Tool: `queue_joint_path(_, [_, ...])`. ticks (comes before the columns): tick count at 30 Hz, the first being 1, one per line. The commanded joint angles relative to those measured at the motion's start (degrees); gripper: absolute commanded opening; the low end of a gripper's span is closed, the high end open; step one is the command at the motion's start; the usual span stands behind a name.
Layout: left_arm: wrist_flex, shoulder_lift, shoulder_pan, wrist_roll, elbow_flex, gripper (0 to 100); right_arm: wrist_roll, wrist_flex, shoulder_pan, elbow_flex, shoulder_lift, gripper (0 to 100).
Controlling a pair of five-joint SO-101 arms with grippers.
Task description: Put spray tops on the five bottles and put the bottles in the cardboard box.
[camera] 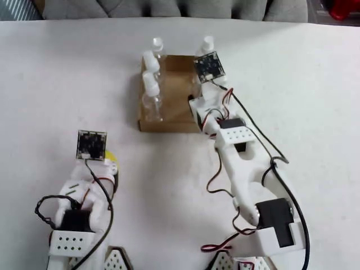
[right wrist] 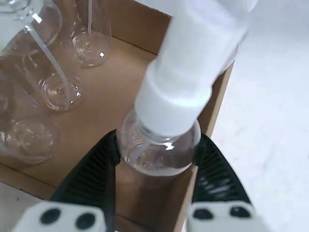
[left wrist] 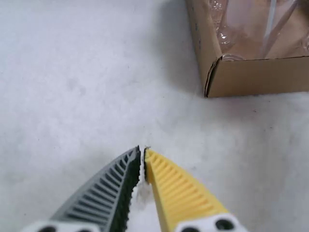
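Boxing a capped bottle, likely the last: right jaws clamped round it at a corner of the cardboard box, other bottles standing beyond them; left jaws pressed together, empty, above the tabletop; next: settle it upright, release, lift clear.

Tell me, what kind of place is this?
Looks like a room in a home or office turned into a little robot workshop, not a factory. Small robot arms sit at a white table with a cardboard box of spray bottles, and a grey couch seems to stand behind.
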Motion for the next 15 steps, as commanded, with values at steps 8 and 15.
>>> queue_joint_path(8, [-2.20,0.13,-0.48,-0.79,-0.26,2,0.70,0.84,0.92,-1.14,-0.40,1.8])
queue_joint_path(15, [-2.20,0.04,-0.48,-0.79,-0.26,2,0.00,0.48,0.84,-1.93,2.86,1.8])
